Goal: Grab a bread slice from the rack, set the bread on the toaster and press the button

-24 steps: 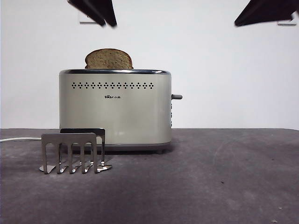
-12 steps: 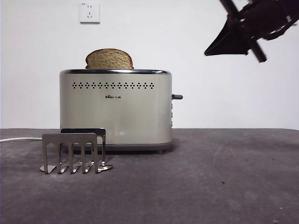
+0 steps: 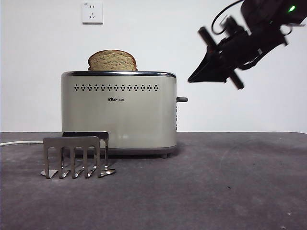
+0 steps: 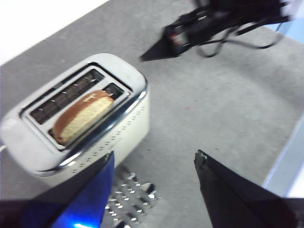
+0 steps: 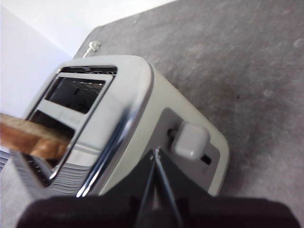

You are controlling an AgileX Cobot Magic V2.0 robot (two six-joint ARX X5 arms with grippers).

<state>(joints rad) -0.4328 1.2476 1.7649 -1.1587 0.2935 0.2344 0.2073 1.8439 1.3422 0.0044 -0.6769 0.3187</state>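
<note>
The right gripper (image 5: 156, 159), jaws closed together, is just above the toaster (image 3: 118, 111) lever (image 5: 191, 141). The lever looks hard and springy; push its flat top.

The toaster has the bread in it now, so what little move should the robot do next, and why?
Probably lower the shut right pincer onto the lever. The slice of bread sits high in the toaster, the lever looks unpressed, and that pincer hovers just above it.

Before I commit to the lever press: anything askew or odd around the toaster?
Nothing stands out. The slice of bread sits upright in the toaster, the rack stands in front, and the right tool, shut, hangs above the lever.
</note>
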